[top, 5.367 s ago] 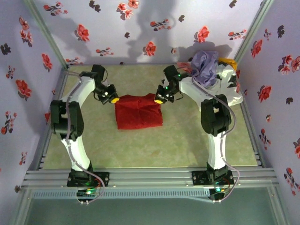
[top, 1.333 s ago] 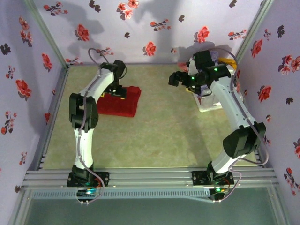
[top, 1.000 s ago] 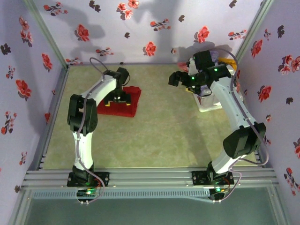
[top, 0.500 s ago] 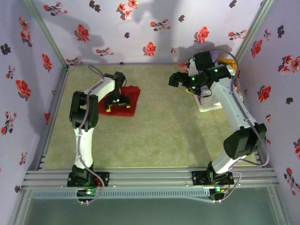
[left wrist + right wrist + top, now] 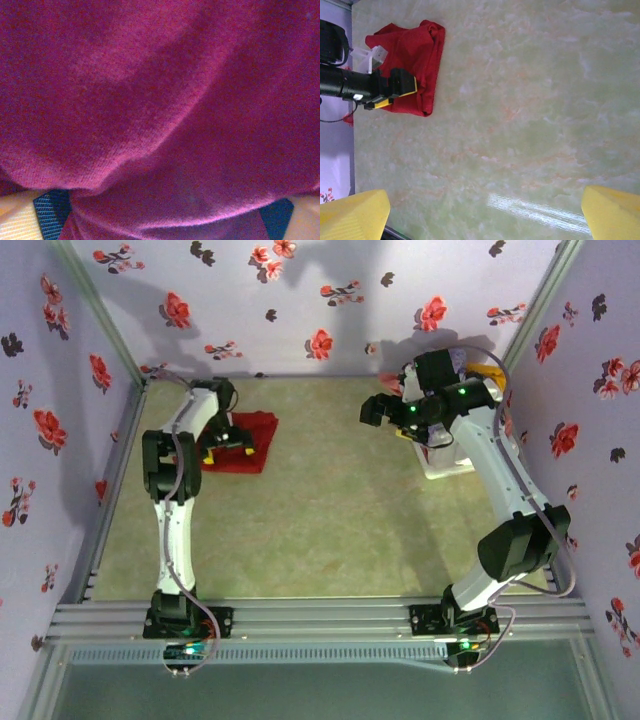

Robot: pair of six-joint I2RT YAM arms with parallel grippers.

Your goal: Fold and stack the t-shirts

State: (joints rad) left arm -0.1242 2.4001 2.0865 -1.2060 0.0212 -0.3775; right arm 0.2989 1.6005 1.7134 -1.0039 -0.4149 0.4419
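Observation:
The folded deep red t-shirt lies at the back left of the table. My left gripper rests on top of it, open, its yellow fingertips wide apart with red cloth bulging between them. My right gripper hovers open above the back right of the table, in front of the basket, with nothing between its yellow fingertips. In the right wrist view the red t-shirt lies far off with the left gripper on it. A bit of yellow-orange fabric shows behind the right arm.
A white plastic basket stands at the back right, mostly hidden by the right arm. Flowered walls close the table on three sides. Pale green tabletop stretches between the arms.
The left gripper has slid the folded red t-shirt further left and back, towards the corner. The right arm has moved up and aside.

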